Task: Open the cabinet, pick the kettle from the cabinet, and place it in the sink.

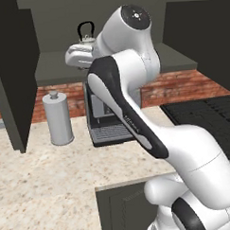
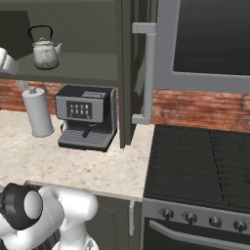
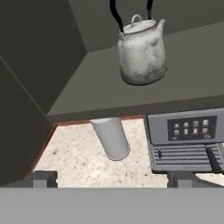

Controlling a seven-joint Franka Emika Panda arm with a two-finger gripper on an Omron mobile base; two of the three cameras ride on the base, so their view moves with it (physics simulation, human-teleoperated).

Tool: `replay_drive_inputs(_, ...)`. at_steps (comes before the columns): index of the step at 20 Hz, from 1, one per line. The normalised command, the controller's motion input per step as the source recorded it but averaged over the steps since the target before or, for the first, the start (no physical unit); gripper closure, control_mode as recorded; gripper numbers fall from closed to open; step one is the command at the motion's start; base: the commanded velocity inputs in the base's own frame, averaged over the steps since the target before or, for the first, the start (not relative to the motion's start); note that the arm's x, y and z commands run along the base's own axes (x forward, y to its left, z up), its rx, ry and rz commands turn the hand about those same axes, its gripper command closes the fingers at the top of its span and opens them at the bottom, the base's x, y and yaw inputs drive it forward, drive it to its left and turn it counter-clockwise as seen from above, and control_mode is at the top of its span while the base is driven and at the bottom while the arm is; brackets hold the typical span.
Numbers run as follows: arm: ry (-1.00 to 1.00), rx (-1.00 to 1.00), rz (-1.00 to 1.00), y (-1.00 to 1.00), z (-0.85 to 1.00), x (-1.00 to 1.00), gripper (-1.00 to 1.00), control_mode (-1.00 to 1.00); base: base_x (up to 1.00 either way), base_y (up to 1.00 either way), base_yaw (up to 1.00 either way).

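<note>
Looking at my feeds, the cabinet [image 2: 88, 63] stands open, doors swung out to either side, one with its long silver bar handle [image 2: 149, 73] showing edge-on in the right base view. The kettle [image 3: 141, 50] sits upright on the plain shelf inside, toward the left part of the shelf in the right base view, black arched handle up, spout pointing right. Nothing is touching it.

My hand [image 3: 111, 179] is spread wide with nothing between the fingers [image 3: 43, 179]. It's out in front of the shelf edge, a bit below kettle height, aimed at the kettle from the near side. In the left base view the arm's wrist is up at the shelf front and covers most of the kettle, so just the handle and lid peek out above it.

Down on the speckled desk [image 1: 48, 176], under the shelf, there's a tall grey cylinder with a knob [image 1: 59, 118] on the left and a dark coffee machine [image 2: 87, 117] just right of it, both back by the brick wall [image 2: 195, 110]. A black stove [image 2: 200, 166] sits to the right of the desk.
</note>
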Motion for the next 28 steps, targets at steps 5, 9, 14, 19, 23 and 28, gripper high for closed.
replay_drive_inputs(5, -0.03, -0.05, 0.0, -0.09, 0.04, 0.23, -1.0, -1.0, 0.0, 0.0, 0.0)
replay_drive_inputs(9, -0.09, -0.08, 0.03, -0.04, 0.03, 0.21, -1.0, -1.0, 0.0, 0.0, 0.0)
replay_drive_inputs(14, -0.15, -0.11, 0.06, -0.03, 0.0, 0.21, -1.0, -1.0, 0.0, 0.0, 0.0)
replay_drive_inputs(19, -0.11, -0.07, 0.03, -0.06, 0.02, 0.26, -1.0, -1.0, 0.0, 0.0, 0.0)
replay_drive_inputs(23, -0.04, -0.01, 0.02, -0.03, 0.11, 0.32, -1.0, -1.0, 0.0, 0.0, 0.0)
replay_drive_inputs(28, -0.01, 0.0, 0.01, 0.0, 0.15, 0.34, -1.0, -1.0, 0.0, 0.0, 0.0)
